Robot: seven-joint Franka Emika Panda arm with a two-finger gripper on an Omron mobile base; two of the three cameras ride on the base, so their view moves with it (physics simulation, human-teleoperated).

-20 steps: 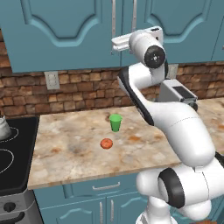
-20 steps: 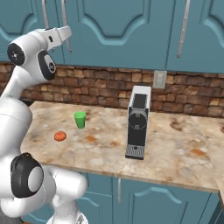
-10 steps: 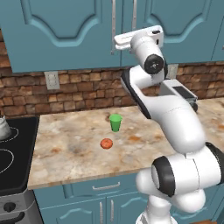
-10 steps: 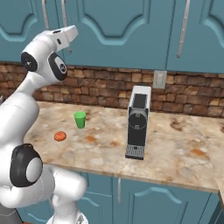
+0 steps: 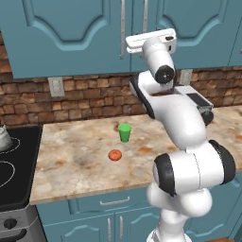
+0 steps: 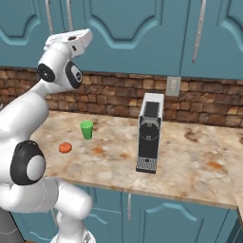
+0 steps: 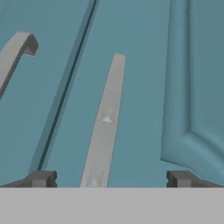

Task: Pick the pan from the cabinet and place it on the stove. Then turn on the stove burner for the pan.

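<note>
**Q:** Why is your hand up by the cabinet (image 5: 71,38) and not down near the stove (image 5: 14,165)?

**Me:** The pan is behind these doors, as I judge it from the task, and both are closed, so I can't see it from here. I need a door open first. That is why my claw (image 7: 111,179) sits square to one bar handle (image 7: 105,131), a fingertip (image 7: 41,178) on each side and the bar running up between them.

**Q:** Are you gripping it?

**Me:** No. My jaws are spread wide and released, holding nothing. From the hand view I judge the handle close ahead, but I can't tell whether I touch it.

**Q:** How many handles do you see there?

**Me:** Two: the one I am lined up on, and a second handle (image 7: 15,54) across the dark seam between the doors.

**Q:** What else is on the counter (image 5: 85,160)?

**Me:** One green cup (image 5: 125,132), one small orange-red thing (image 5: 115,154) lying just in front of it, and one coffee machine (image 6: 150,131) standing well to my right. I leave those alone.

**Q:** And the stove?

**Me:** It's at the far left edge of the left base view, with parts of two white rings showing and one pale kettle (image 5: 4,139) at the back. Nothing is on the near ring (image 5: 9,172), so I judge the pan could go there.
</note>
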